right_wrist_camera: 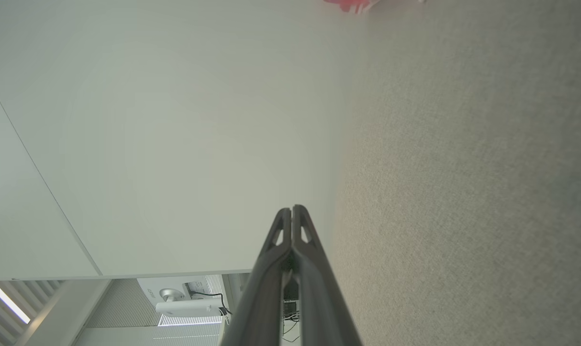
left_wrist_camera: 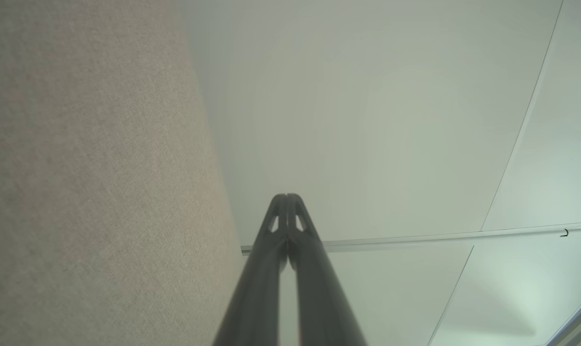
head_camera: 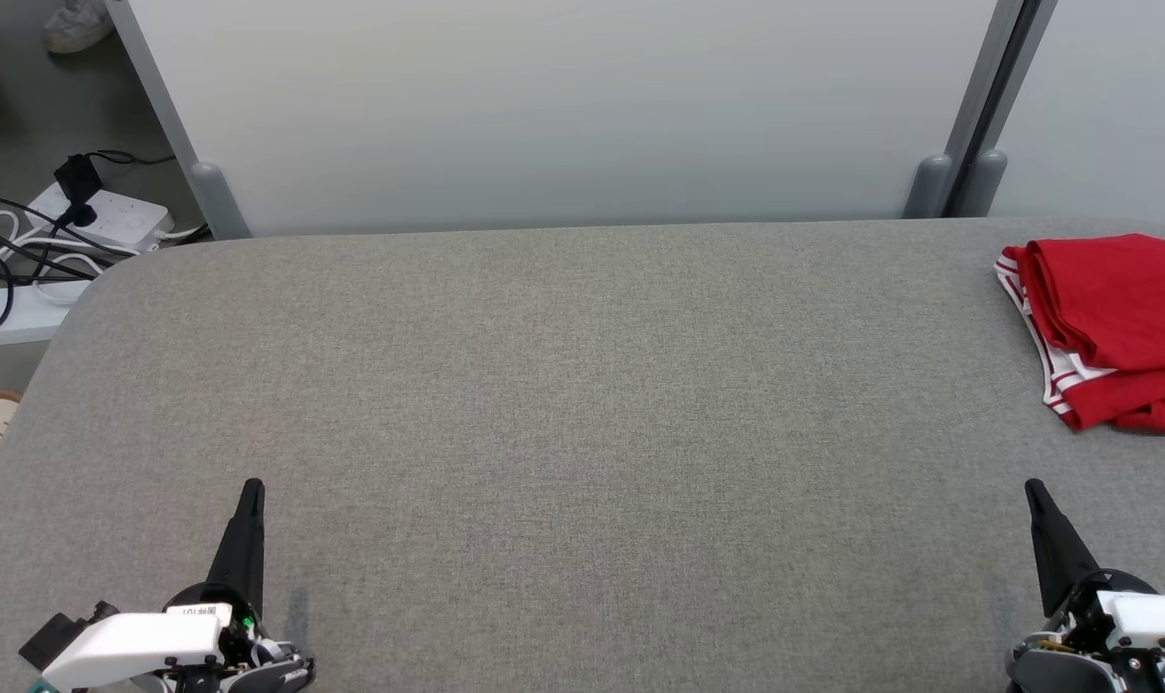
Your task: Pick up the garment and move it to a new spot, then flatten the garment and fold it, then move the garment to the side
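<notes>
Red garment (head_camera: 1117, 322) with white-striped trim lies folded at the far right of the grey padded table (head_camera: 563, 404), cut off by the frame edge. Left gripper (head_camera: 252, 493) and right gripper (head_camera: 1033, 493) sit near the table's front edge. Both have their fingers pressed together and hold nothing, well apart from the garment.

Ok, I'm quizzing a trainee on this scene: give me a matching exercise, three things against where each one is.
1 garment
2 left gripper
3 power strip

A on the floor past the table, far left
B lying at the far right of the table
C near left, shut, over the table

Pairs: 1-B, 2-C, 3-A
</notes>
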Robot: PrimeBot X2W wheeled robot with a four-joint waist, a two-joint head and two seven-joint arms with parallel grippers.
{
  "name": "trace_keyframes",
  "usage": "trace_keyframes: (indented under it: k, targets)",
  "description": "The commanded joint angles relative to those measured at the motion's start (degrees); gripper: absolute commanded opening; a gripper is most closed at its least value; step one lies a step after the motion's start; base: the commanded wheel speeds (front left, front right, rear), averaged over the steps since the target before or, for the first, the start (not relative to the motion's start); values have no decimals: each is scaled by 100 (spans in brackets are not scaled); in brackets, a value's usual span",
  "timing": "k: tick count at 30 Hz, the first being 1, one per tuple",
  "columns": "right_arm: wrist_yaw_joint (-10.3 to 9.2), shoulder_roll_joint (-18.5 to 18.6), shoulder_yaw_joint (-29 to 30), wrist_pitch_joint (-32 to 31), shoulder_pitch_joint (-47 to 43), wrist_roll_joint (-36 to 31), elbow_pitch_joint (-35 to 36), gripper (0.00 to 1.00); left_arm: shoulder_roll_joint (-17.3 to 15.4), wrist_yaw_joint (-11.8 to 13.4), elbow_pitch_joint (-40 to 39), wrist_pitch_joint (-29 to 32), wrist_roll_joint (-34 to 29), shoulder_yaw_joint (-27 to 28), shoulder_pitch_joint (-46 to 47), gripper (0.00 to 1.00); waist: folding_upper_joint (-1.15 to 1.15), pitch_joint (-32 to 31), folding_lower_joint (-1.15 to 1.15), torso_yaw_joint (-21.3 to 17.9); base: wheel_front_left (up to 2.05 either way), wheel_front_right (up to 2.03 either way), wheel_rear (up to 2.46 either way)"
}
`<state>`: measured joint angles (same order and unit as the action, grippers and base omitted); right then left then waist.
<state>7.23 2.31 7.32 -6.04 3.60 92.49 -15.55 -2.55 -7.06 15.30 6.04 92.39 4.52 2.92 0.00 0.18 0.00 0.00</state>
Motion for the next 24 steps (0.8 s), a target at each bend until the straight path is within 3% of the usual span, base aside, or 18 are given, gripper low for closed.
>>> trace_keyframes:
  k: [1, 24]
  targets:
    - [25, 63, -83, -43, 258, -31, 153, 0, -44, -43, -126, 36, -14, 189, 326, 0, 0, 0, 0, 0, 0, 0, 0]
    - [25, 61, -80, -45, 258, -33, 153, 0, -40, -43, -126, 41, -18, 195, 326, 0, 0, 0, 0, 0, 0, 0, 0]
